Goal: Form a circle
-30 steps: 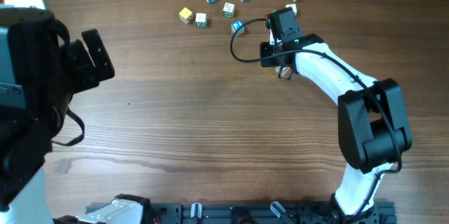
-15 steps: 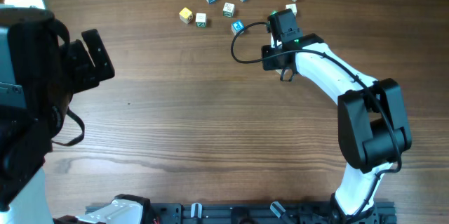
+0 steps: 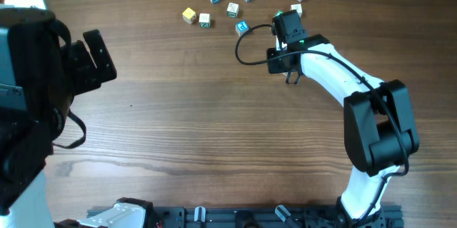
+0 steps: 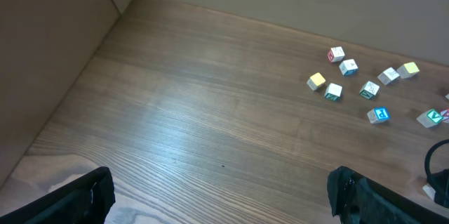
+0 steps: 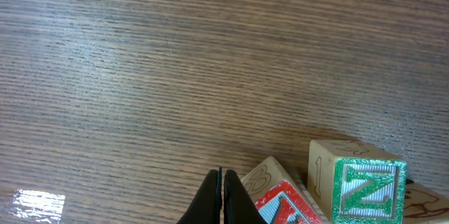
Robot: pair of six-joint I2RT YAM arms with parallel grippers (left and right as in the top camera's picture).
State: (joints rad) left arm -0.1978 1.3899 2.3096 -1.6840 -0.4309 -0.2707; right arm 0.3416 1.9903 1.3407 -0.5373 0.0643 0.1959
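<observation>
Letter cubes lie loosely scattered at the far side of the tabletop — no ring yet. The right end effector, pinched shut and empty, sits just beside a red-printed cube, perhaps touching — nudge it slowly, low, toward the others. The left end effector gapes wide, idle.

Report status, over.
Left gripper jaws open, empty. Right gripper jaws shut, empty, beside red-print cube. Letter cubes scattered, no circle yet. Arm cable loops near blue-print cube.
</observation>
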